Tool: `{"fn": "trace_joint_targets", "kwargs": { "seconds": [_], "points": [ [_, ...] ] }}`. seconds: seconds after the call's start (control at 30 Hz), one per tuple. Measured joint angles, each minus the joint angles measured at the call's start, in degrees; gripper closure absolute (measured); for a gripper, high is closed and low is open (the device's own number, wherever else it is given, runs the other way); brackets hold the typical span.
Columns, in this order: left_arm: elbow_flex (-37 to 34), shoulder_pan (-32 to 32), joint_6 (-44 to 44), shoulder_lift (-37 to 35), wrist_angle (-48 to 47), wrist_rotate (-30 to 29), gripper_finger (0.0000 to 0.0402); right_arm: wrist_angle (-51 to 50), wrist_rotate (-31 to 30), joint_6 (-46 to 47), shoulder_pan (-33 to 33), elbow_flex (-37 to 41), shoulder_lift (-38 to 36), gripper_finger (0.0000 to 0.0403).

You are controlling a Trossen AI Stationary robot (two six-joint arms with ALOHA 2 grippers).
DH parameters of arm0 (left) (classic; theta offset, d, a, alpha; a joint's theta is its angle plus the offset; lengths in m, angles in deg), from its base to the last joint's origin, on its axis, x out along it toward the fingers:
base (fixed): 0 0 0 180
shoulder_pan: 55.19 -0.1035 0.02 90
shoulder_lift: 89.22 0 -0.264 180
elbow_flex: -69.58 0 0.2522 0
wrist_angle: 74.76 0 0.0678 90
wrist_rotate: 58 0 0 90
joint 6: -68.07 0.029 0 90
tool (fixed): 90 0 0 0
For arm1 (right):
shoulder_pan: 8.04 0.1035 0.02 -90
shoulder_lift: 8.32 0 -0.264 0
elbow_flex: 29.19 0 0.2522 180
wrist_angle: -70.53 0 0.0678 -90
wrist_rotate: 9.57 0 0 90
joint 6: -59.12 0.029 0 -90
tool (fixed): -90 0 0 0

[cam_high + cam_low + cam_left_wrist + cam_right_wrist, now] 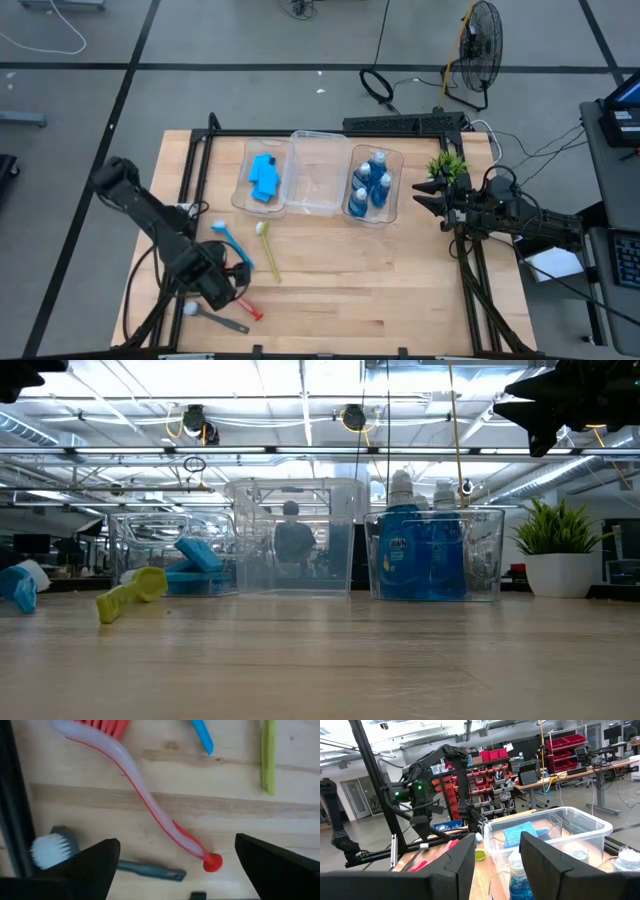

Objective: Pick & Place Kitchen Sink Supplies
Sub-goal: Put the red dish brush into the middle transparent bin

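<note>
- Wooden table top fills the lower middle of the high view, with three clear bins in a row across its upper half.
- Left bin holds the blue sponges; the middle bin looks empty; the right bin holds the blue-liquid bottles.
- My left gripper hangs at the lower left of that view, over the brushes lying loose on the wood.
- Its fingers stand spread wide with nothing between them; the red brush runs across the gap beneath, its knobbed end close to the frame's bottom.
- Grey-black brush lies just beside the red handle's end, the blue brush and yellow-green brush sit at the frame's top right.
- My right gripper waits raised at the right, near the potted plant; its fingers are partly apart and grip nothing.
- Risk as I judge it: the handle is thin and curved, so closing off-centre could squirt it sideways or pin it flat.
- Coming down crooked, a finger might also snag the grey-black handle and drag both.
- Carrying a long brush to the middle bin, its free end could clip the rim and tip things.
</note>
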Motion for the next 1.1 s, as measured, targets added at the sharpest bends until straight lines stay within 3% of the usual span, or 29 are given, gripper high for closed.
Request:
{"fn": "trace_joint_targets", "kwargs": {
  "seconds": [0.4, 0.63, 0.97, 1.1],
  "points": [
    [0.00, 0.76, -0.23, 7.29, 2.50, 1.25, 0.0032, 0.02, 0.00, 1.08, 0.01, 0.01, 0.00, 0.0261],
    [0.00, 0.77, -0.03, 8.84, 2.15, 1.63, 0.0022, 0.02, 0.00, 1.51, 0.02, 0.00, 0.00, 0.0261],
    [0.00, 1.09, 4.71, 8.81, 2.45, -4.26, 0.0028, 0.02, 0.00, 1.51, 0.02, 0.00, 0.00, 0.0261],
    [0.00, 1.49, -3.23, 8.81, 0.68, -2.76, 0.0034, 0.02, 0.00, 1.51, 0.00, 0.00, 0.00, 0.0261]
  ]
}}
